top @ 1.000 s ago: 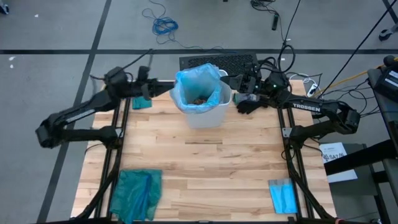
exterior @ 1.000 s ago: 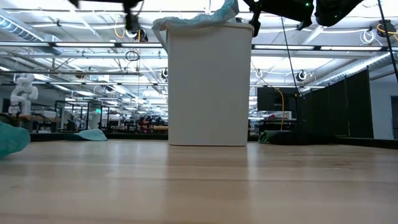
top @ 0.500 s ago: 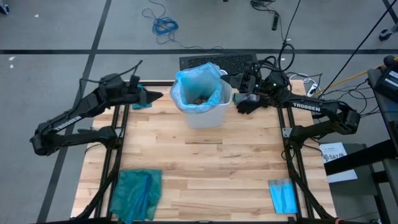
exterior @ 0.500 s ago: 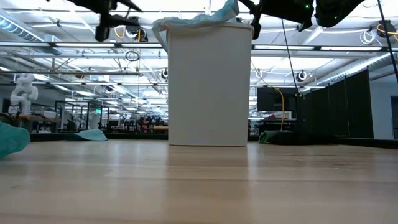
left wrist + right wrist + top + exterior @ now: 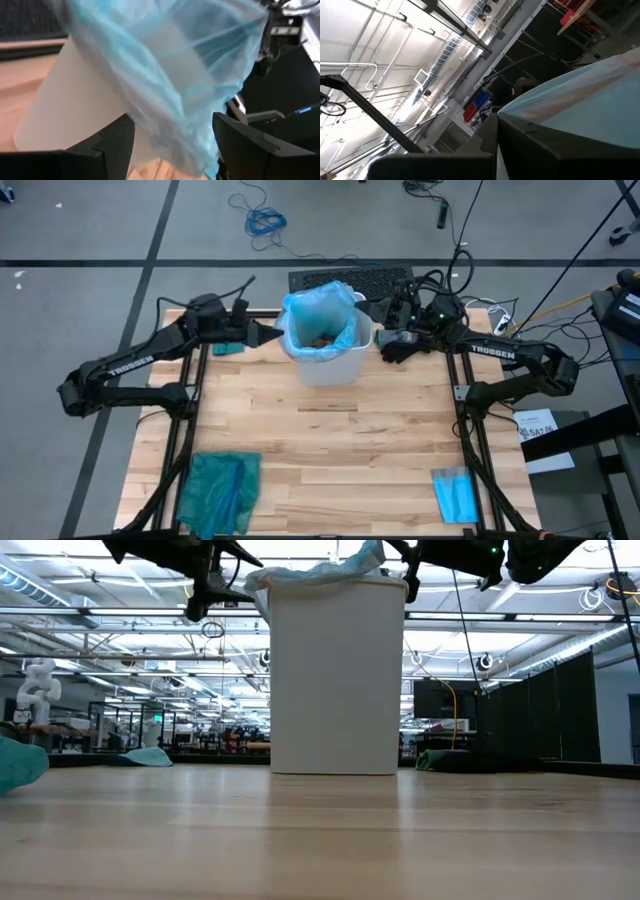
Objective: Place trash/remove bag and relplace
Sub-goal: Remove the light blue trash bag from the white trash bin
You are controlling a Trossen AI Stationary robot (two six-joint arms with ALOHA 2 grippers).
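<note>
Crinkly translucent blue bag (image 5: 318, 320) lining white bin (image 5: 335, 363); left gripper (image 5: 268, 334) spread at rim, right gripper (image 5: 363, 305) pinching bag edge.

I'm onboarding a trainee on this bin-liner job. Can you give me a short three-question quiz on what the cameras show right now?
1. True or false: the light-blue bag lines the white bin.
2. Which tool has its fingers spread at the bag's edge? A. left tool B. right tool
3. Fill in: in the high view, brown trash lies ____ the bag.

Key: 1 true; 2 A (left wrist view shows the bag between its spread fingers); 3 inside.
</note>
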